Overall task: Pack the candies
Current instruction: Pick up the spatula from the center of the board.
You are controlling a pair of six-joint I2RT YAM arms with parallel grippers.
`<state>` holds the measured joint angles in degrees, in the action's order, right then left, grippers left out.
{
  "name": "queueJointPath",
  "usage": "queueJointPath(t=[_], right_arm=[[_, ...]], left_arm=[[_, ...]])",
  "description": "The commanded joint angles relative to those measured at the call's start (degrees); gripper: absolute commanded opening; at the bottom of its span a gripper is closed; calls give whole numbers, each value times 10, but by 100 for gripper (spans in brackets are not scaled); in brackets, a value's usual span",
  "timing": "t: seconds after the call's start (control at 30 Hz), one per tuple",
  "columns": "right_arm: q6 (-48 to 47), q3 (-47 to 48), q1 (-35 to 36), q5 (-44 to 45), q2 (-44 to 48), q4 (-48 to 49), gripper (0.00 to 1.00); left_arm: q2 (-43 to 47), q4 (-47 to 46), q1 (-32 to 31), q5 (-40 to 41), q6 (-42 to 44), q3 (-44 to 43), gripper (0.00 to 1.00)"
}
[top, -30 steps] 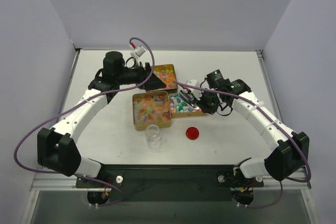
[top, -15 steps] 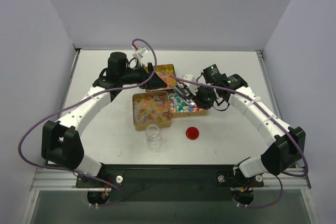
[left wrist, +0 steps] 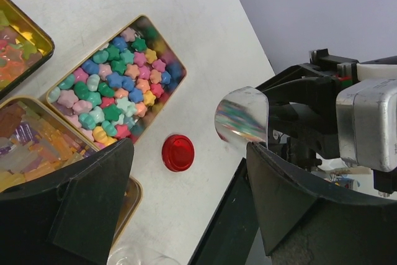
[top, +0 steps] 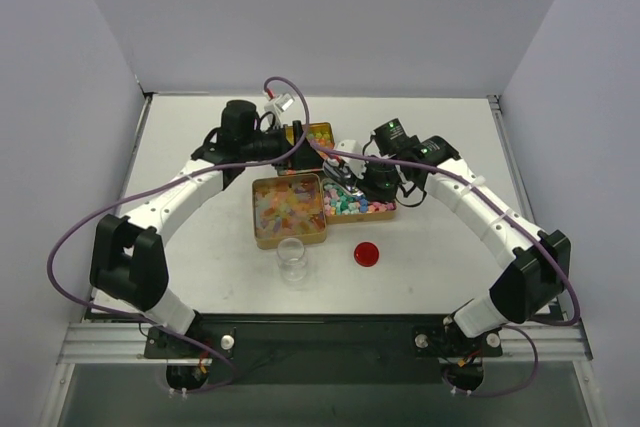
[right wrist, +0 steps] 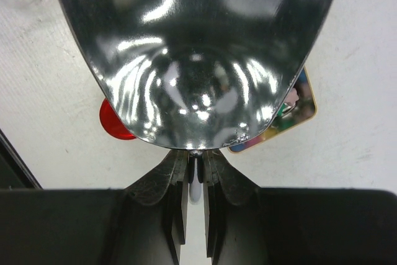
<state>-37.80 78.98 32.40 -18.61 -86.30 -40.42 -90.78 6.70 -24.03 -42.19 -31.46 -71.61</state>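
Candies [left wrist: 118,85] lie unmoved; right fingers [right wrist: 175,212], clamping the scoop [right wrist: 192,60], have shifted left.

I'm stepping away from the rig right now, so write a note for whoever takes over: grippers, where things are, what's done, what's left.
Grippers: left gripper open and empty, over the tins; right gripper shut on the scoop handle, beside them.
Things: candies in three open tins mid-table; jar in front looks empty; lid lies beside it.
Done: scoop in hand.
Left: probably scoop candies into the jar, then fit the lid.
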Motion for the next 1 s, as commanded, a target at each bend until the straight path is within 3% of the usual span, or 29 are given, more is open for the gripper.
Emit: queueJointPath(t=[0.0,0.17,0.6,0.77,0.97], right_arm=[[-17,-5,5,18,0,-4,0],[-10,-24,4,16,10,-2,0],[-5,86,7,11,-48,3,0],[2,91,9,3,-16,0,0],[-4,53,8,2,44,-25,0]], left_arm=[[16,20,4,40,12,-43,84],[32,21,31,22,8,-49,84],[16,37,-16,21,29,-14,84],[2,36,-10,27,28,-13,65],[-4,-21,3,-20,-12,5,60]])
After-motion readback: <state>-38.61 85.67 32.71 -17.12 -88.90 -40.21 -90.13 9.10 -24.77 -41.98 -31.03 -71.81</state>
